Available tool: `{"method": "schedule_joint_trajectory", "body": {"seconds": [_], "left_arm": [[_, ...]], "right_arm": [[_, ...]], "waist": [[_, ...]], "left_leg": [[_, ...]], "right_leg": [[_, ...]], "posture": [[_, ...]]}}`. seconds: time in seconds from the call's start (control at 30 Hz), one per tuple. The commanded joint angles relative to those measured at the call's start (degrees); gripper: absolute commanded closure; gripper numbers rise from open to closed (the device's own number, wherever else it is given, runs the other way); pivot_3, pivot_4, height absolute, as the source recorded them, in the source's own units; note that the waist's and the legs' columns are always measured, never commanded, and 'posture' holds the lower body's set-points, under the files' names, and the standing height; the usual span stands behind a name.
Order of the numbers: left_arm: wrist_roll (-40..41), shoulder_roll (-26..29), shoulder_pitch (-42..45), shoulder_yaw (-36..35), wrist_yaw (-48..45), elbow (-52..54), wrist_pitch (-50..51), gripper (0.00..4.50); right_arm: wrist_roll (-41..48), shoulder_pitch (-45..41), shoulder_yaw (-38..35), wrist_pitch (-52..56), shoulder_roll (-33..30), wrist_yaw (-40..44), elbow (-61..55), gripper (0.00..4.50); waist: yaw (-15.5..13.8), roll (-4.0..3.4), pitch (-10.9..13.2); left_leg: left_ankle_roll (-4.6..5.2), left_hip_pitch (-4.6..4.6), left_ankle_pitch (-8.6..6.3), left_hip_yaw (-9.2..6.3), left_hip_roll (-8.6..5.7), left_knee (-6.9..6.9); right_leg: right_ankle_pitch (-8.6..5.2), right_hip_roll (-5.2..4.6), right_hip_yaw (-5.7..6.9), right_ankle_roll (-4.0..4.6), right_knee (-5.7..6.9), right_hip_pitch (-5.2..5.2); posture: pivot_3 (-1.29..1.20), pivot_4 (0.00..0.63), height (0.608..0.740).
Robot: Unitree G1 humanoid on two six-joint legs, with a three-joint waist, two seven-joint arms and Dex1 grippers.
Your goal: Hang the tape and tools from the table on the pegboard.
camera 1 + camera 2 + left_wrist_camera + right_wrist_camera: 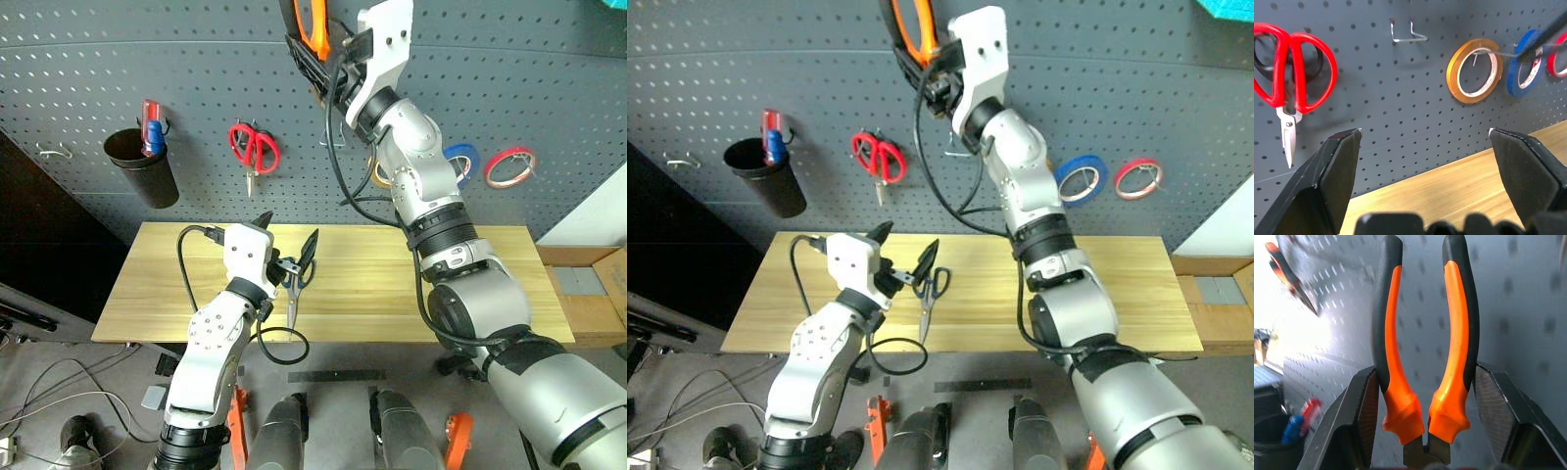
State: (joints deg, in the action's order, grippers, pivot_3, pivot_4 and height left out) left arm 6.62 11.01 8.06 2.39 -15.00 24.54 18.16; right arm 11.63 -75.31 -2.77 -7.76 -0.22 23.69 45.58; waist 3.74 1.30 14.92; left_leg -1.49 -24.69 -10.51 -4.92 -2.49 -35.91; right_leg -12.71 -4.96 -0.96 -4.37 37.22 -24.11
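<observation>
Item, hanging step: we are gripping the pliers (1425,347) in our right gripper (1425,396), high against the pegboard (549,88); next, finding a hook. Left gripper (1425,147) is hanging open above the table (490,284).

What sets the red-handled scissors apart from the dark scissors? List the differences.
1. The red-handled scissors have bright red loops; the dark scissors have black ones.
2. The red-handled scissors hang on the pegboard; the dark scissors lie flat on the table.
3. The open left gripper hovers by the dark scissors, away from the red pair.

Both are shut.
</observation>
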Motion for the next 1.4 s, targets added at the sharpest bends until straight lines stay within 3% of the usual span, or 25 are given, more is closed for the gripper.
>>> {"method": "schedule_joint_trajectory", "body": {"seconds": [0.03, 0.67, 1.4], "left_arm": [[-0.3, -0.64, 0.3, 0.56, 1.07, 2.15, -0.05, 0.0], [0.34, -1.13, -1.53, 1.75, 1.98, 5.7, 3.12, 0.0], [0.41, -0.88, -1.31, 1.48, 1.91, 5.86, 3.69, 0.0]], "right_arm": [[-0.67, -2.48, -0.98, -3.57, 0.36, -1.39, 1.29, 2.16], [-3.14, -3.17, -2.35, -10.27, -0.23, -8.17, 9.18, 2.16], [-5.71, 6.65, -0.73, -7.94, 0.28, -10.31, 1.34, 2.16]], "waist": [[0.0, -0.01, 0.5], [-0.05, 0.12, 2.5], [-0.38, 0.11, 3.02]], "left_leg": [[0.02, -0.02, -0.01, 0.02, 0.01, 0.02], [0.09, -0.1, -0.06, 0.01, 0.03, 0.02], [0.08, -0.11, -0.05, 0.04, 0.06, 0.04]], "right_leg": [[0.0, 0.0, 0.0, 0.0, 0.0, -0.03], [-0.03, 0.0, 0.04, 0.03, -0.03, -0.11], [-0.05, 0.0, 0.04, 0.05, -0.11, -0.12]], "posture": [[-0.05, 0.313, 0.74], [-0.05, 0.332, 0.74], [-0.05, 0.33, 0.74]]}}
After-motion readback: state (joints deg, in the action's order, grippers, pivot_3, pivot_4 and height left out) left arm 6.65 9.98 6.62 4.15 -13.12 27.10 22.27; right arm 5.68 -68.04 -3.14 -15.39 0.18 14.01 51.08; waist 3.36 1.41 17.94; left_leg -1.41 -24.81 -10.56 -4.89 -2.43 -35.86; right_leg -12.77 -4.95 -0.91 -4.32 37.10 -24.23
